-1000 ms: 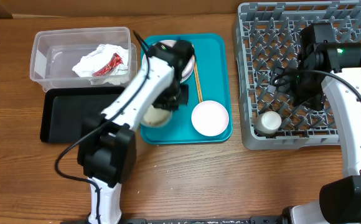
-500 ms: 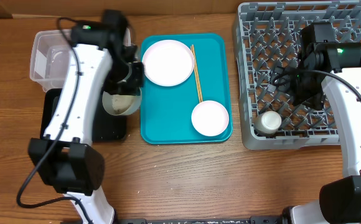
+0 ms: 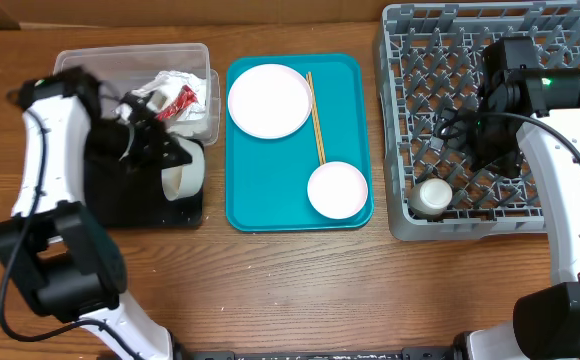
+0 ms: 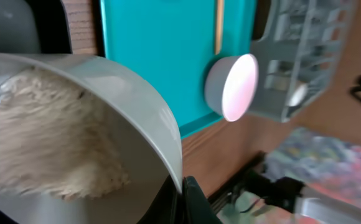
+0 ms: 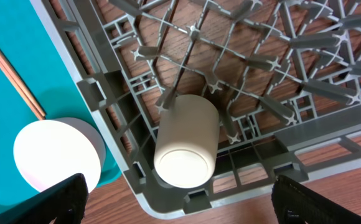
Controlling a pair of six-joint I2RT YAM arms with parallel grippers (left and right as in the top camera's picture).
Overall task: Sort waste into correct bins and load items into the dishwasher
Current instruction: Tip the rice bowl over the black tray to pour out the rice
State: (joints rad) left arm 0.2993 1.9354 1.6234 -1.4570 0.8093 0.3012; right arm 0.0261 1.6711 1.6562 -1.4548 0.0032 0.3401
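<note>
The left fingers are pinching the rim of the bowl, holding it tipped with rice directly above the black tray; the right fingers are hanging spread over the rack.

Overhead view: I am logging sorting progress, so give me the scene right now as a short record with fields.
left jaws: shut on the rim of the rice bowl, tipped over the black tray
right jaws: open, empty, above the dish rack
clear tub: napkin, red wrapper
teal tray: plate, chopsticks, second bowl
dish rack: cup, in the corner nearest the teal tray
</note>
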